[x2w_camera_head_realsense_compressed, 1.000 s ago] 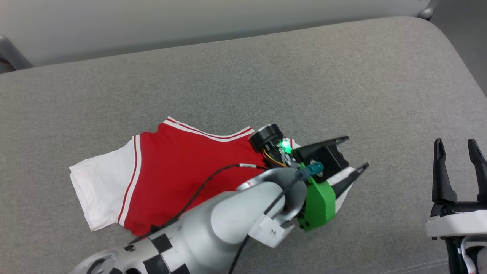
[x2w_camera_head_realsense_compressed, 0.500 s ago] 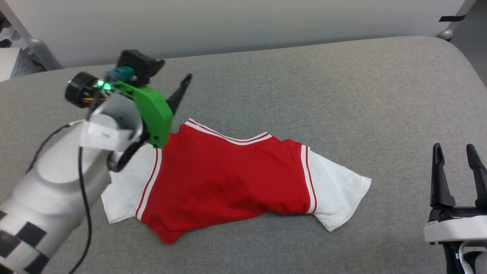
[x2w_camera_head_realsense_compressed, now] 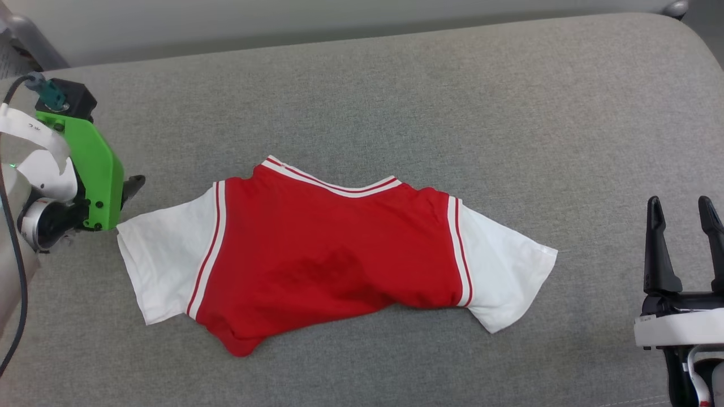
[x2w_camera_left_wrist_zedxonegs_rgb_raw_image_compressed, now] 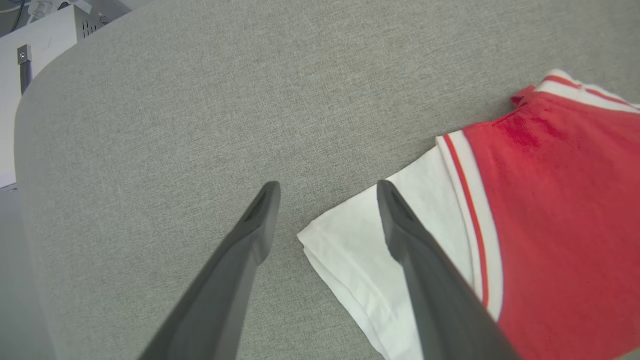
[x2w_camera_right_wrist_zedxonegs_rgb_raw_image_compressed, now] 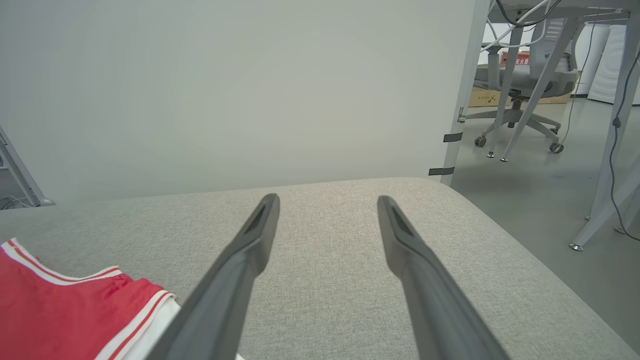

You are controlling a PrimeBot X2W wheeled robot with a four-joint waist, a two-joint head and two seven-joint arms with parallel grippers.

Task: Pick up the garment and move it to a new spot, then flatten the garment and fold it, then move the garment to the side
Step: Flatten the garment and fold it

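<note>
The garment (x2w_camera_head_realsense_compressed: pixel 334 254), red with white sleeves and striped trim, lies spread on the grey padded surface (x2w_camera_head_realsense_compressed: pixel 452 102), collar toward the far side. Its lower part is bunched under. My left gripper (x2w_camera_head_realsense_compressed: pixel 131 186) hovers at the tip of the left white sleeve (x2w_camera_head_realsense_compressed: pixel 161 265), fingers open with nothing held. In the left wrist view the open left gripper (x2w_camera_left_wrist_zedxonegs_rgb_raw_image_compressed: pixel 327 186) stands over the sleeve corner (x2w_camera_left_wrist_zedxonegs_rgb_raw_image_compressed: pixel 350 240). My right gripper (x2w_camera_head_realsense_compressed: pixel 681 209) stands open at the lower right, apart from the right sleeve (x2w_camera_head_realsense_compressed: pixel 509 271). The right wrist view shows the open right gripper (x2w_camera_right_wrist_zedxonegs_rgb_raw_image_compressed: pixel 327 200) with the garment (x2w_camera_right_wrist_zedxonegs_rgb_raw_image_compressed: pixel 60 310) at the lower left.
A pale wall (x2w_camera_right_wrist_zedxonegs_rgb_raw_image_compressed: pixel 225 90) runs behind the surface. Off its right end are desk legs and an office chair (x2w_camera_right_wrist_zedxonegs_rgb_raw_image_compressed: pixel 520 85) on a grey floor. A white box (x2w_camera_left_wrist_zedxonegs_rgb_raw_image_compressed: pixel 45 40) sits beyond the left end. A metal leg (x2w_camera_head_realsense_compressed: pixel 28 34) shows at the head view's top left.
My left arm swung from over the right sleeve across to the left sleeve's tip, gripper open throughout. The garment now lies uncovered. The head camera shifted. The right gripper stayed put.
</note>
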